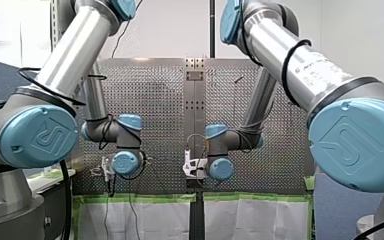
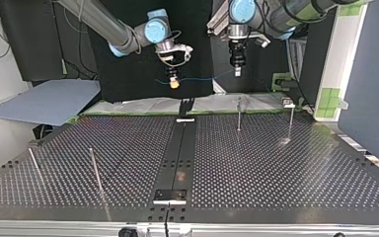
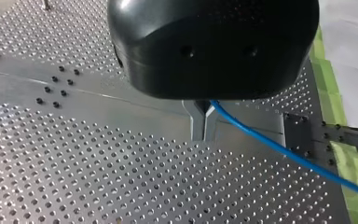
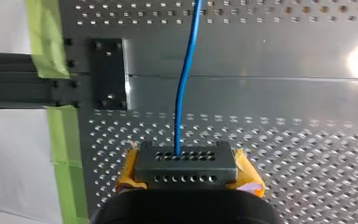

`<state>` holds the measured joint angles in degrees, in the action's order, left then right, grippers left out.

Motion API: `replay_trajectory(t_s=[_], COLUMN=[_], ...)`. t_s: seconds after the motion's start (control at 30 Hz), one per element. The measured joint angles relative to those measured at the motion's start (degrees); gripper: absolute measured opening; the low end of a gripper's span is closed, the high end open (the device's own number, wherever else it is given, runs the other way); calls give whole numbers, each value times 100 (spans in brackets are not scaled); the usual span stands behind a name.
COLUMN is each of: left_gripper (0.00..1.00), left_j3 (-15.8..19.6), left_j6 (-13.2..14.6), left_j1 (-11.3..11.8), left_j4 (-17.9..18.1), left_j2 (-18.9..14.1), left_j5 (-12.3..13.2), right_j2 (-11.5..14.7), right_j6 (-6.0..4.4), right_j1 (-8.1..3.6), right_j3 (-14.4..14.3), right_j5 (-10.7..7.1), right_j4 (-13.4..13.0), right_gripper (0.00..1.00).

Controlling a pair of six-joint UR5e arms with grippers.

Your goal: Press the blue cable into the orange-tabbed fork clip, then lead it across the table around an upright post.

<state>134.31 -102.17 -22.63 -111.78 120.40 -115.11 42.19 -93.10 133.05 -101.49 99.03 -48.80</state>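
A thin blue cable (image 2: 202, 78) hangs in the air between both grippers, above the table's far edge in the top view. My left gripper (image 3: 203, 122) has its metal fingers shut on the cable (image 3: 279, 149), which trails away past the green tape. My right gripper (image 4: 186, 163), with yellow pads, is shut on the cable (image 4: 182, 88), which enters its black tip and runs straight ahead. In the top view my right gripper (image 2: 174, 83) hangs left of my left gripper (image 2: 237, 70). A black strip lies below them between the white sheets beyond the table's edge; no orange tab shows.
Thin upright posts stand on the perforated table (image 2: 276, 173): two at the top view's right (image 2: 239, 113) (image 2: 291, 121), two at its left (image 2: 94, 169) (image 2: 35, 165). A black plate (image 2: 170, 195) sits at the rail's near end. Green tape (image 4: 63, 140) edges the table.
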Motion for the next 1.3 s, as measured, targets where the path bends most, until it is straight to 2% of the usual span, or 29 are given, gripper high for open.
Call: replay_trajectory(t_s=[0.23,0.4,0.7,0.97,1.3], left_gripper=[0,0,0,0,0], left_j3=[-299,-507,-767,-1108,-1356], left_j6=[-155,-162,-148,-147,-201], left_j1=[87,172,372,577,797], left_j4=[175,29,-184,-475,-696], left_j2=[407,733,1224,1296,1296], left_j5=[26,64,209,262,264], right_j2=[-146,-156,-173,-204,-472], right_j6=[9,29,62,112,155], right_j1=[-91,-164,-258,-266,-267], right_j3=[184,309,467,519,663], right_j5=[-85,-127,-308,-548,-605], right_j4=[60,125,196,196,229], right_gripper=[0,0,0,0,0])
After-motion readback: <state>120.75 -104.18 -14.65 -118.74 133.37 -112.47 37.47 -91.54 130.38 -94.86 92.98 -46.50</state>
